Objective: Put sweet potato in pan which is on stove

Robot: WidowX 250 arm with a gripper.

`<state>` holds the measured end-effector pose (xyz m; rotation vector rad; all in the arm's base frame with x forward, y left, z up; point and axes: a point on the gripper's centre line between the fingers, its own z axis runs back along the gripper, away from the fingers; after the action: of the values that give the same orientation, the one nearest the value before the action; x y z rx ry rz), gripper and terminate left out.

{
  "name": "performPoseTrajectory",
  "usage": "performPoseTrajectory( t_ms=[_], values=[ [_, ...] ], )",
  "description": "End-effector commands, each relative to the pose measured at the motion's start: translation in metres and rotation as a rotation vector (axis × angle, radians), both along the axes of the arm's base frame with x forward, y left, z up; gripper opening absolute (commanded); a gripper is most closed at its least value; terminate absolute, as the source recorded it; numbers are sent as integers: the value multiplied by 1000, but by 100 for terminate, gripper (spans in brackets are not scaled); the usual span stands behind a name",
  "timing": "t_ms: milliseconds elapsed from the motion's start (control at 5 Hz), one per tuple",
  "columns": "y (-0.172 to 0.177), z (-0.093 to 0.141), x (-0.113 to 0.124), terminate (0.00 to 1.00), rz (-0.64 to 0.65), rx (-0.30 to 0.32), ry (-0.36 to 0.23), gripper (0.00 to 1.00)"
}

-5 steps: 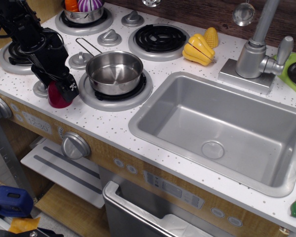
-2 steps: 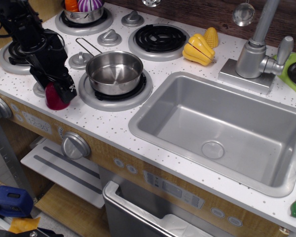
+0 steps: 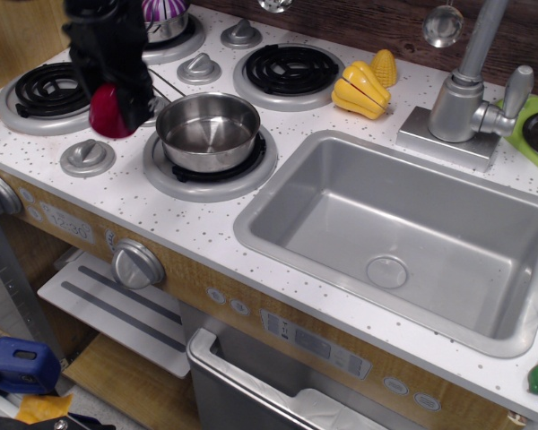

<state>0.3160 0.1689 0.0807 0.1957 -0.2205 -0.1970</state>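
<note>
Observation.image is the only view, and the pan (image 3: 208,131) is taken as the landmark. It is a shiny steel saucepan with straight sides, and it is seen standing upright on the front burner of the stove (image 3: 117,193), with its thin wire handle pointing to the back-left. Nothing is seen inside the pan.

Just to the left of the pan, the sweet potato (image 3: 110,110) is held off the worktop (image 3: 188,235) by the black gripper (image 3: 118,100). The jaws are closed on the dark red toy, which is seen between them, near the pan rim but apart from it. Whether the toy touches the wire handle cannot be told.

Behind the pan and to the left, a second steel pot (image 3: 166,25) with a purple toy (image 3: 164,9) is partly hidden by the arm. Behind the pan and to the right, a yellow pepper and a yellow corn piece (image 3: 365,83) are laid on the worktop. To the right of the pan, the grey sink basin (image 3: 403,237) is set, and the faucet (image 3: 471,85) is placed behind it.
</note>
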Motion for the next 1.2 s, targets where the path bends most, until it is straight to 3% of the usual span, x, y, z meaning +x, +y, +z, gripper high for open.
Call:
performPoseTrajectory(
  t_ms=[0, 200, 600, 800, 1000],
  values=[
    [-20, 35, 36, 0, -48, 29, -94, 0],
    [-29, 24, 45, 0, -82, 21, -133, 0],
    [-44, -5, 46, 0, -101, -8, -155, 0],
    [-45, -12, 46, 0, -100, -72, -130, 100],
    [-45, -14, 49, 0, -95, -78, -137, 100]
  ],
)
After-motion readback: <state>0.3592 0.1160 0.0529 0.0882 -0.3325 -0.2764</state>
